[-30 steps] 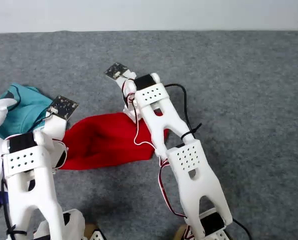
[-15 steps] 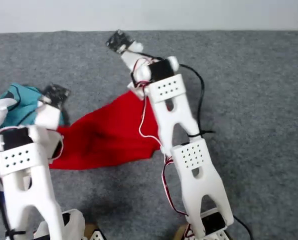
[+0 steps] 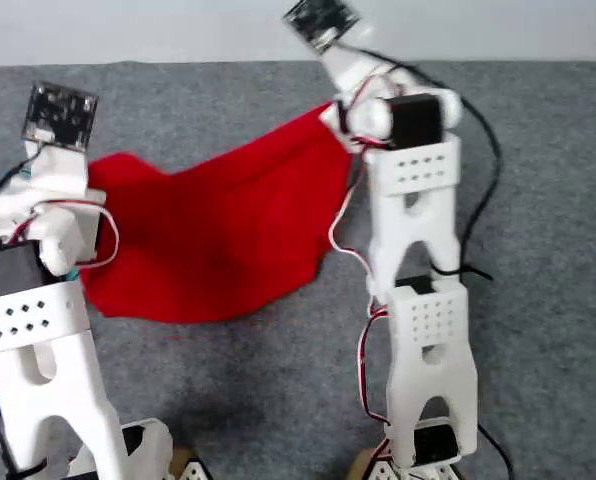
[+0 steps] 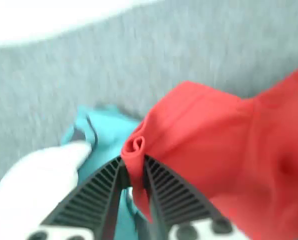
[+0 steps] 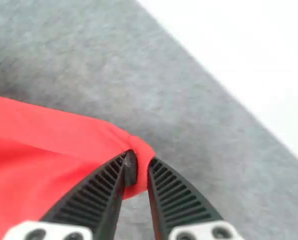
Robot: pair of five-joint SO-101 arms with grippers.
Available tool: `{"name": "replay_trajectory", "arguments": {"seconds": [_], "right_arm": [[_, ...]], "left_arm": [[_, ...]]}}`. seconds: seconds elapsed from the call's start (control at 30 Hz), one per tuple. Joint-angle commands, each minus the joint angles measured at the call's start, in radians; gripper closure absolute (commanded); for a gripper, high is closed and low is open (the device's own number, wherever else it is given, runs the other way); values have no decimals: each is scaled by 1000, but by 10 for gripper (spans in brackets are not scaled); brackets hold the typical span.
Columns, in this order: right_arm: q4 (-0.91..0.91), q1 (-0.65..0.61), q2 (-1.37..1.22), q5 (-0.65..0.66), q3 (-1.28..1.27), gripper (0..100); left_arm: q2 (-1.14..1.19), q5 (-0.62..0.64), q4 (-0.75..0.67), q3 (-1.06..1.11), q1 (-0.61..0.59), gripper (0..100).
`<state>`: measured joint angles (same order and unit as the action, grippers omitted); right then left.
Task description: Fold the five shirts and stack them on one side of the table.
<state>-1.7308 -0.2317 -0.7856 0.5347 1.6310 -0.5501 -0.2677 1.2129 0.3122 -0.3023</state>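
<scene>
Both arms swept the red shirt point(image 3: 213, 245) up toward twelve o'clock, stretched between them; left gripper point(image 4: 133, 161) and right gripper point(image 5: 138, 160) each pinched a corner tight. Best kept level and taut before laying it flat

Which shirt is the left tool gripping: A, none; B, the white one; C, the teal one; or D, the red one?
D: the left tool is pinched shut on a bunched edge of the red shirt, while the teal shirt lies loose beyond it.
</scene>
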Motion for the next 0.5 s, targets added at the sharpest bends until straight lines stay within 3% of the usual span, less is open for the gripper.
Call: {"name": "replay_trajectory", "arguments": {"seconds": [0.0,0.3,0.47], "right_arm": [[16,56,124,6,51,989],[93,183,242,6,51,988],[131,229,303,11,51,988]], "left_arm": [[-21,37,-114,-48,51,995],[-20,38,-430,-128,132,995],[-18,35,-439,-245,140,995]]}}
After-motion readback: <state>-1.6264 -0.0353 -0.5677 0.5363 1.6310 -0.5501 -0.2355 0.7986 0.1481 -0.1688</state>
